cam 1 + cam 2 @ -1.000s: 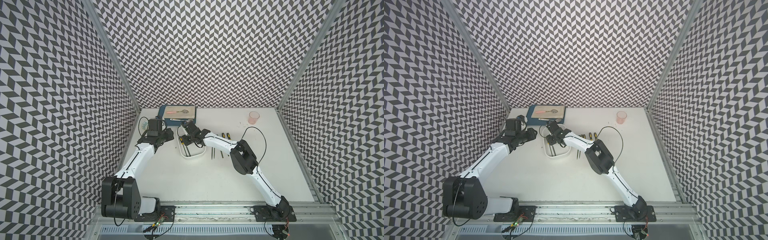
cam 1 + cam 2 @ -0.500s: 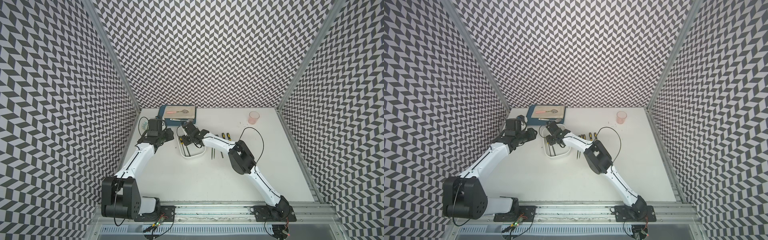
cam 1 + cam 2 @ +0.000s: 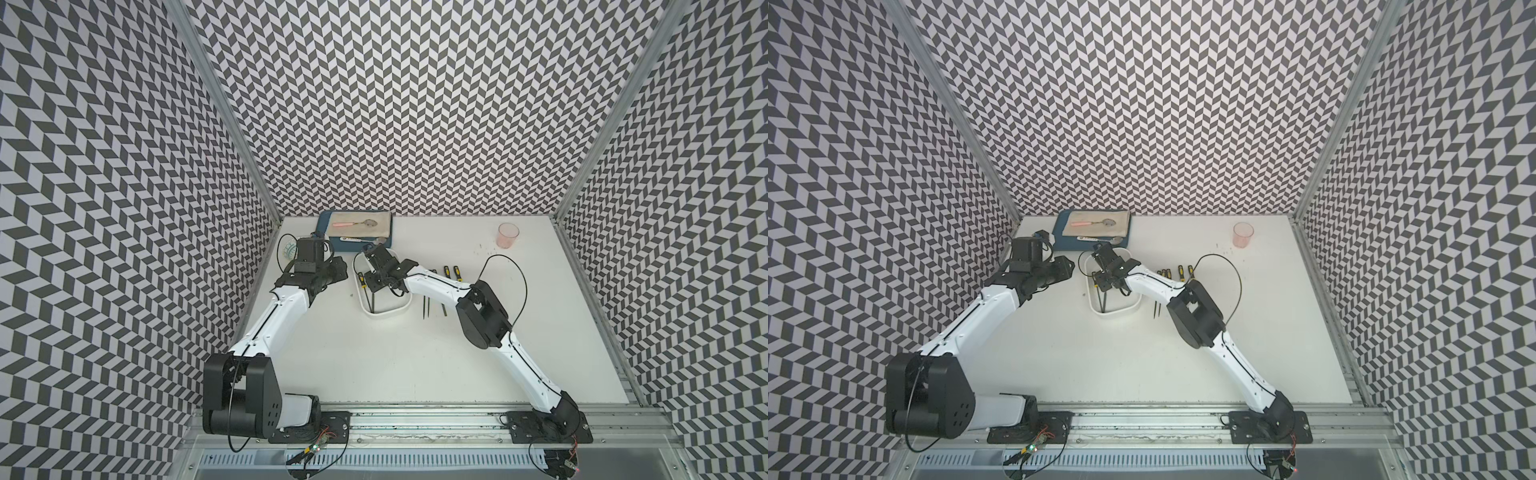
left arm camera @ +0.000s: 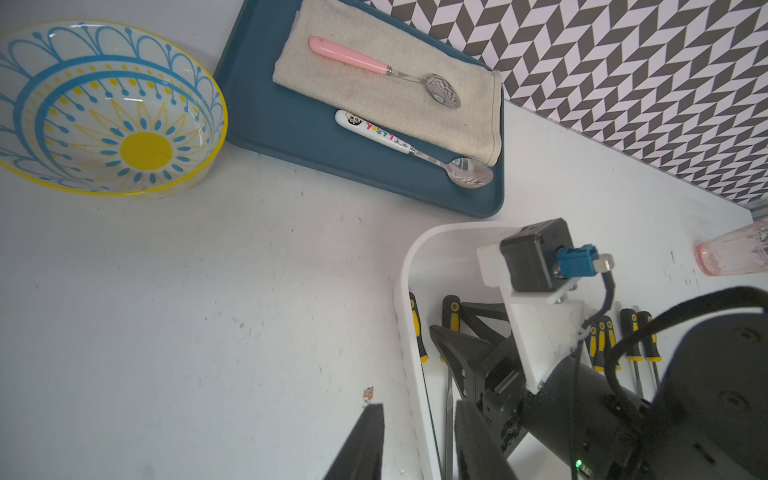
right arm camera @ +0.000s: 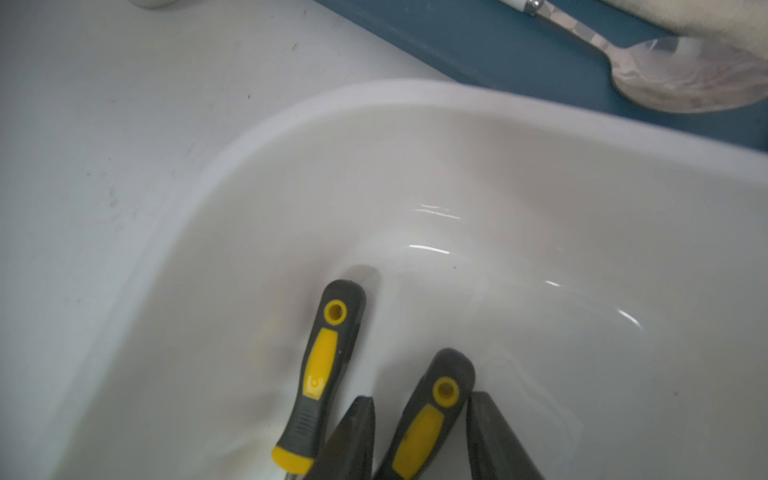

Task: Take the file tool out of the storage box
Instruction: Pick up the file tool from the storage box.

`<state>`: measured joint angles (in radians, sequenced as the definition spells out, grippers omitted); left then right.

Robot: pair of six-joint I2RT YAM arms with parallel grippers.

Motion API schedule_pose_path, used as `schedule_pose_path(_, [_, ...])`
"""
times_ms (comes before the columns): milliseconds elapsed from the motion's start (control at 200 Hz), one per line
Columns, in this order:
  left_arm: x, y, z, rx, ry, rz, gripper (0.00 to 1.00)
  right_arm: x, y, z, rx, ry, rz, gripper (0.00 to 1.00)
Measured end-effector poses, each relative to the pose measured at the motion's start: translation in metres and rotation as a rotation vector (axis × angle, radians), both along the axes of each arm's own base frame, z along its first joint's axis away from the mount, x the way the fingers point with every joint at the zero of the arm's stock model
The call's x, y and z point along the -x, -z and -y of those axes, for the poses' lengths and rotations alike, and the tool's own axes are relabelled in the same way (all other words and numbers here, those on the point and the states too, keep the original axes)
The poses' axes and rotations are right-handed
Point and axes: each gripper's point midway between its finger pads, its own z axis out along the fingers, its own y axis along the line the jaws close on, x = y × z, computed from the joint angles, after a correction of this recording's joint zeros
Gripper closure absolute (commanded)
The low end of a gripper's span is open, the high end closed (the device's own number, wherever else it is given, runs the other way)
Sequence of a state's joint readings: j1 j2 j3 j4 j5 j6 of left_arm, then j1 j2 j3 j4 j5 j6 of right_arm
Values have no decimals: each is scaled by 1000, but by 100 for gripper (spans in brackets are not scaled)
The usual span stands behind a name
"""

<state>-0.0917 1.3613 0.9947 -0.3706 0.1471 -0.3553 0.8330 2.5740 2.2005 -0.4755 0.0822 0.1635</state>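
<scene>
The right gripper (image 5: pixel 420 398) is reaching down into the storage box (image 5: pixel 415 89), which is sitting just left of centre in both top views. Its jaws are standing narrow on either side of the black-and-yellow handle of one file (image 5: pixel 428 415). The handle is filling nearly the whole gap, but I cannot tell whether the pads are pressing it yet. A second file (image 5: pixel 320 365) is lying just beside it on the box floor, close to the nearer finger. The left gripper (image 4: pixel 417 411) is hovering just left of the box in both top views, jaws a little apart, holding nothing and pointing at the box wall.

The box's far rim is sitting just beside the blue tray (image 5: pixel 498 45), with a spoon (image 5: pixel 685 79) lying near that edge. To picture right of the box, more files (image 3: pixel 446 272) are lying in a row on the table (image 3: pixel 374 365), partly under the right forearm. The broad open room is lying in the lower middle of both top views, between the arms.

Against a second ago, the right elbow is sitting slightly further toward picture left, while the left arm is sitting as it did.
</scene>
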Motion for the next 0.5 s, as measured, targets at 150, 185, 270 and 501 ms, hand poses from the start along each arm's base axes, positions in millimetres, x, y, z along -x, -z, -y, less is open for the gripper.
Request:
schedule_pose_path(150, [0,0,0,0,0,0,66,-1,-4,-3,-9,-2,3,75])
schedule_pose_path(185, [0,0,0,0,0,0,66,-2,-4,-3,-10,0,3,76])
schedule_pose_path(270, [0,0,0,0,0,0,66,-1,-3,-2,-7,2,-3,81])
schedule_pose_path(501, [0,0,0,0,0,0,66,-1,-3,-2,-18,18,-12,93])
